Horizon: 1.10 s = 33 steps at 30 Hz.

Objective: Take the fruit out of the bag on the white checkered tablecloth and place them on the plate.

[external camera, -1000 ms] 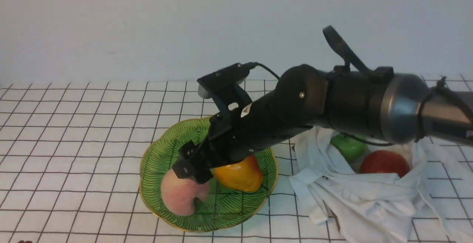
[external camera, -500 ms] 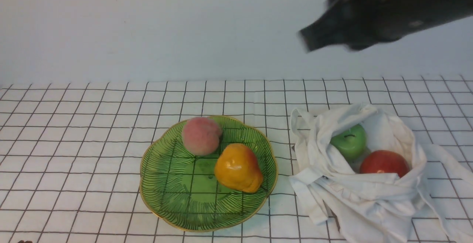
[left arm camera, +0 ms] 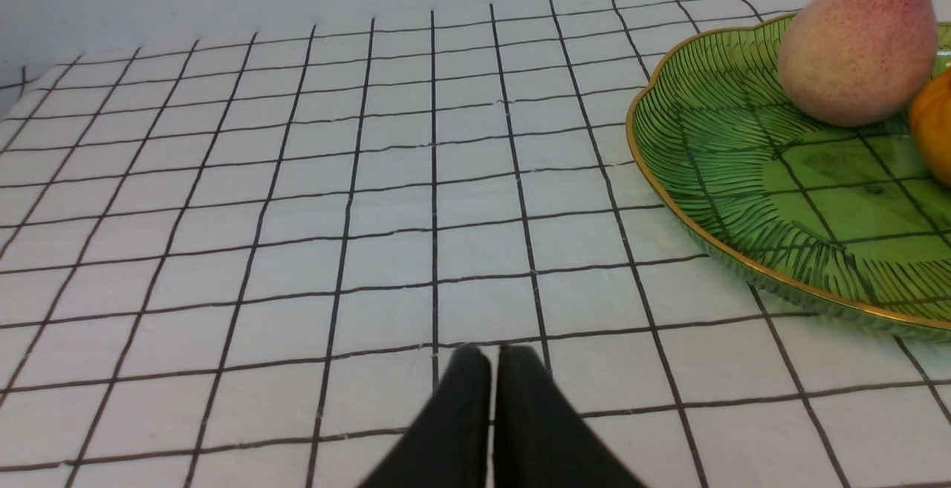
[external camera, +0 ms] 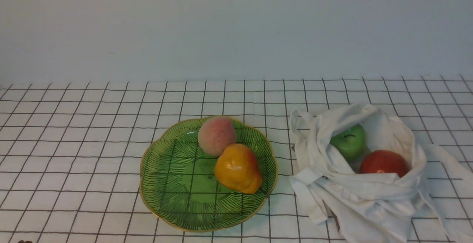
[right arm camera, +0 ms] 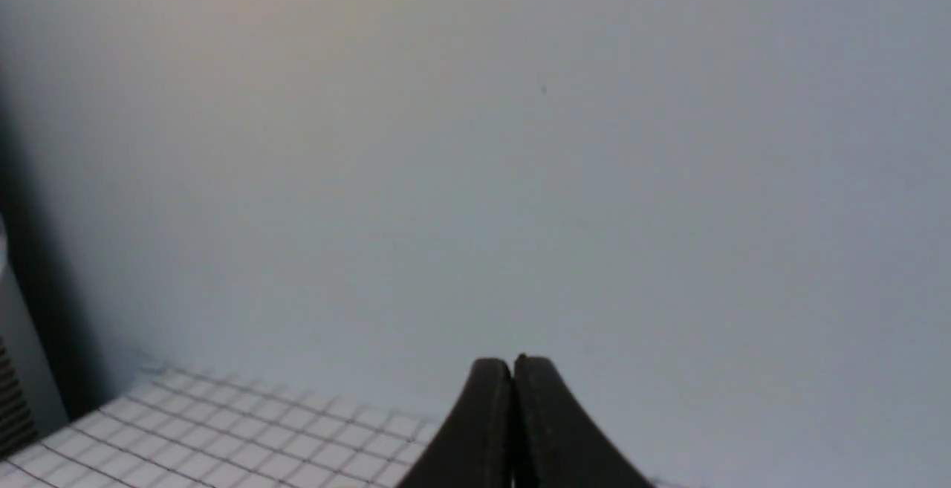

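Observation:
The green plate (external camera: 162,176) sits on the white checkered tablecloth (external camera: 74,132) at centre. On it lie the pink-and-yellow peach (external camera: 217,135) and an orange-yellow pear-shaped fruit (external camera: 238,168), touching. The white bag (external camera: 369,198) lies to the right, open, with the green apple (external camera: 349,141) and the red fruit (external camera: 384,162) inside. Neither arm shows in the front view. My left gripper (left arm camera: 494,354) is shut and empty, low over the cloth beside the plate (left arm camera: 713,198), with the peach (left arm camera: 858,46) beyond. My right gripper (right arm camera: 513,362) is shut and empty, pointing at the wall.
A plain pale wall (external camera: 236,24) runs behind the table. The bag's strap handles (external camera: 308,202) trail toward the plate and off to the right. The cloth's far corner shows low in the right wrist view (right arm camera: 223,428).
My right arm let go of the peach on the plate, rose and left the front view. The peach rolled from the plate's front to its back, against the pear-shaped fruit.

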Each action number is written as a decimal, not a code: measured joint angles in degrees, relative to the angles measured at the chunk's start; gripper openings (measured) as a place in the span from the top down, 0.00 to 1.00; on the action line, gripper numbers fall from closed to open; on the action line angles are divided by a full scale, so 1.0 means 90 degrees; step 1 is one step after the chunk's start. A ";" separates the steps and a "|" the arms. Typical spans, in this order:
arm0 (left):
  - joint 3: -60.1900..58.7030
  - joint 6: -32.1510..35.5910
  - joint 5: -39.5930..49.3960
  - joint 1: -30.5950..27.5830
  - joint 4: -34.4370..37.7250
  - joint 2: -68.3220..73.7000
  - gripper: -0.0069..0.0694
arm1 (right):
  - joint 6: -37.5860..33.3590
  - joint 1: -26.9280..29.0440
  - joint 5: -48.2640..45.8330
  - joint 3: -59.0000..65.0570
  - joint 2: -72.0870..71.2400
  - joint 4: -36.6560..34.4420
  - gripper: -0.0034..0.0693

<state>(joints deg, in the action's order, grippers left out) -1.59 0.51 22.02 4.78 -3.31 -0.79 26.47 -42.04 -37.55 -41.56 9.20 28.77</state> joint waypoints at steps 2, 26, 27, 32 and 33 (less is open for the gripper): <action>0.0000 0.0000 0.0000 0.0000 0.0000 0.0000 0.92 | 0.0117 0.0000 0.0355 0.0843 -0.0880 0.0123 0.97; 0.0000 0.0002 0.0000 0.0000 0.0018 0.0000 0.92 | -0.0016 0.0000 0.1934 0.1953 -0.0736 -0.0677 0.97; 0.0000 0.0002 0.0000 0.0000 0.0018 0.0000 0.92 | -0.0334 0.0000 0.1999 0.1953 -0.0736 -0.0970 0.97; 0.0000 0.0002 0.0000 0.0000 0.0018 0.0000 0.92 | -0.2405 0.0000 0.2387 0.1953 -0.0736 -0.2741 0.97; 0.0000 0.0002 0.0000 0.0000 0.0018 0.0000 0.92 | -0.2637 0.0000 0.2420 0.1953 -0.0736 -0.2930 0.97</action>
<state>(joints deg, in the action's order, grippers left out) -1.59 0.53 22.02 4.78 -3.14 -0.79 2.74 -42.04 -15.77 -23.98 2.58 2.40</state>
